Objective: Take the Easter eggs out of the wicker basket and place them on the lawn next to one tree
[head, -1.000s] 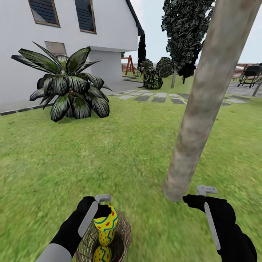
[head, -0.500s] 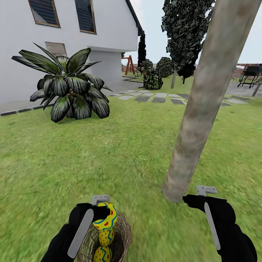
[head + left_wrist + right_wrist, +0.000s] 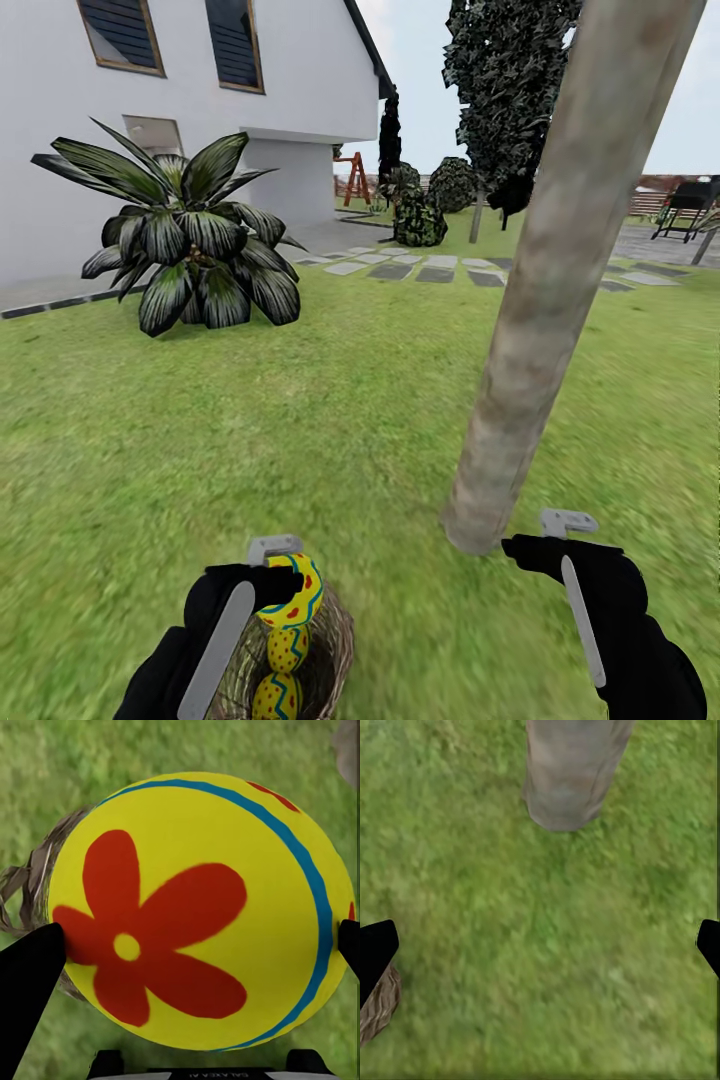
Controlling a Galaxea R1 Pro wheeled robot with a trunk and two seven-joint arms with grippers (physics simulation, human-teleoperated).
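My left gripper (image 3: 285, 578) is shut on a yellow Easter egg (image 3: 293, 592) with blue zigzags and red marks, held just above the wicker basket (image 3: 335, 645) at the head view's bottom. The left wrist view has that egg (image 3: 199, 911) pressed between both fingers, a red flower facing the camera, basket wicker (image 3: 30, 881) behind it. Two more eggs (image 3: 287, 648) (image 3: 275, 697) lie inside the basket. The tree's thick grey-brown trunk (image 3: 545, 280) rises from the lawn (image 3: 300, 420) just right of the basket. My right gripper (image 3: 535, 545) stands open beside the trunk base (image 3: 570, 784), holding nothing.
A white house (image 3: 150, 120) and a short dark-leaved palm (image 3: 190, 240) stand at the left. Grey stepping stones (image 3: 440, 268) cross the grass farther back, with bushes and a dark cypress-like tree (image 3: 510, 90) behind. A grill-like object (image 3: 688, 205) sits far right.
My left gripper, with the egg in it, has shifted a little to the left and down over the basket. The right arm has stayed where it was.
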